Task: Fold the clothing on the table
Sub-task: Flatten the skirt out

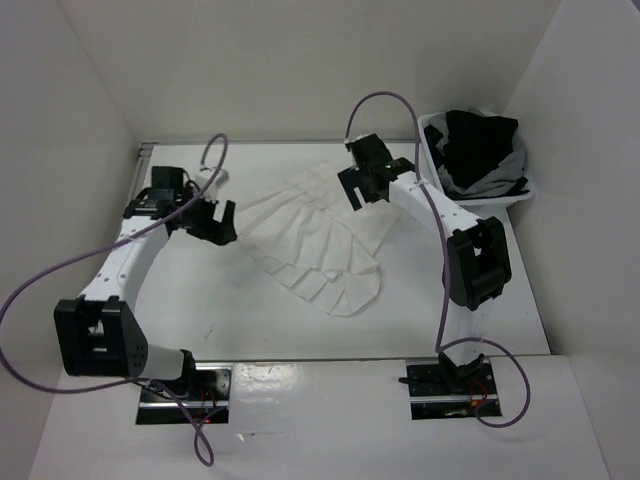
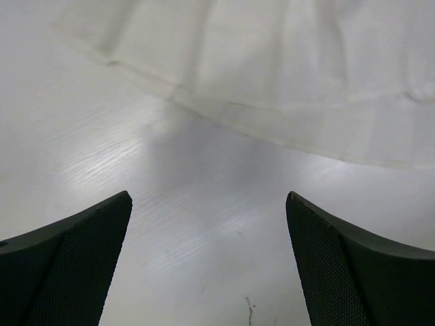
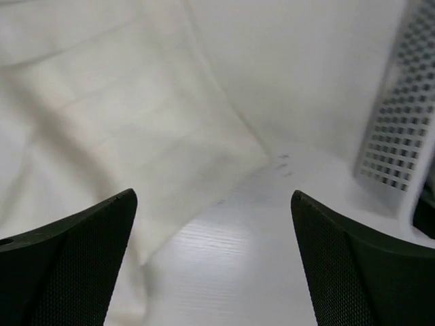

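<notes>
The clothing (image 1: pixel 318 238), a white pleated skirt, lies spread in a fan on the table (image 1: pixel 230 310), its hem folds towards the near side. My left gripper (image 1: pixel 212 224) hovers just left of the skirt, open and empty. In the left wrist view the skirt's edge (image 2: pixel 285 88) lies beyond the left gripper (image 2: pixel 209 197), with bare table (image 2: pixel 204 231) between the fingers. My right gripper (image 1: pixel 362 190) stands open over the skirt's far right corner. In the right wrist view the right gripper (image 3: pixel 213 193) holds nothing, and the skirt's corner (image 3: pixel 122 129) lies beyond its fingertips, between the two fingers.
A white perforated basket (image 1: pixel 432 140) with black and grey garments (image 1: pixel 480 150) stands at the back right, close to my right gripper; its wall (image 3: pixel 397 129) shows in the right wrist view. White walls enclose the table on three sides.
</notes>
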### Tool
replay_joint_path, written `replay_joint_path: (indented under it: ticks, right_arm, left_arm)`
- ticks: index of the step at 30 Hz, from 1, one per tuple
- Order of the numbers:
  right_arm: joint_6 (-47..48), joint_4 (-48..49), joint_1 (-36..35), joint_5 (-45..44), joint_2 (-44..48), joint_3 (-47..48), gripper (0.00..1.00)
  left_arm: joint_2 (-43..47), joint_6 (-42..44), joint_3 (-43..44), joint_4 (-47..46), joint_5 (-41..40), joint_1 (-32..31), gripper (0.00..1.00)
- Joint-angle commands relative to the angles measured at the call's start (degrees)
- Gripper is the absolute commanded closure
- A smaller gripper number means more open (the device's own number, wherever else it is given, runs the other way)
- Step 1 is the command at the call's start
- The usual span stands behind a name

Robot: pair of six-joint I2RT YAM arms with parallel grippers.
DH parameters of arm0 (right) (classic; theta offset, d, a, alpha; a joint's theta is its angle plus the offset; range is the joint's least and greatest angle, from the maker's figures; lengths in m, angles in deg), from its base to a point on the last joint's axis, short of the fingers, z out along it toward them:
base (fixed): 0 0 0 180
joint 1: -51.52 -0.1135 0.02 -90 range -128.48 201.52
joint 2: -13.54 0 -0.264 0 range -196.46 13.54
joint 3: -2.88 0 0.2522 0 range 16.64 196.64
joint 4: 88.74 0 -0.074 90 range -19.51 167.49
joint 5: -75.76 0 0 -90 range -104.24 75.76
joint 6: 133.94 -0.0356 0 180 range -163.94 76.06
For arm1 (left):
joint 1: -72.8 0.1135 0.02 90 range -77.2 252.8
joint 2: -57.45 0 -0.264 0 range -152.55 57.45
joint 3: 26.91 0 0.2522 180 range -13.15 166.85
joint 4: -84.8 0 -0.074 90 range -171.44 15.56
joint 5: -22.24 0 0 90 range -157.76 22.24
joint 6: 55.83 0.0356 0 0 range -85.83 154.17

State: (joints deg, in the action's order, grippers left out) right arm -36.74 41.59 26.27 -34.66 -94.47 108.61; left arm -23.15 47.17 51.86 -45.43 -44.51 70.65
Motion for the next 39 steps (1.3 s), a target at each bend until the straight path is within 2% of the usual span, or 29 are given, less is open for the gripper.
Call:
replay_joint_path:
  ticks: [1, 3, 7, 14, 20, 25, 30, 39]
  right_arm:
    - [-5.17, -4.09, -4.44, 11.26, 0.88, 0.94, 0.02]
    - [-7.46, -4.09, -5.15, 14.34, -1.14, 0.94, 0.02]
    - [-10.18, -4.09, -5.15, 21.11, -6.33, 4.18, 0.02]
    - [-11.95, -5.41, -6.82, 26.13, -18.72, 18.22, 0.02]
    - [-12.56, -7.34, -8.66, 27.54, -27.07, 31.06, 0.02]
    - [-9.50, -9.27, -12.79, 23.68, -32.35, 35.38, 0.02]
    - [-5.63, -10.50, -15.43, 22.62, -33.07, 31.19, 0.02]
    - [4.82, -6.81, -19.48, 20.60, -20.51, 7.55, 0.02]
  left_arm:
    - [6.06, -7.27, -1.47, -3.40, -5.83, 5.74, 0.00]
    - [8.60, -9.55, -2.08, -3.40, -8.91, 8.38, 0.00]
    - [13.88, -11.67, -5.24, -4.63, -10.06, 15.58, 0.00]
    - [20.47, -11.15, -9.72, -5.25, -6.55, 24.02, 0.00]
    - [23.29, -9.83, -11.75, -5.77, -4.08, 28.69, 0.00]
    - [23.81, -9.30, -12.80, -5.77, -3.56, 29.84, 0.00]
    - [24.34, -6.67, -12.81, -5.25, -2.33, 29.84, 0.00]
    - [24.35, -6.67, -13.33, -5.77, -1.54, 29.84, 0.00]
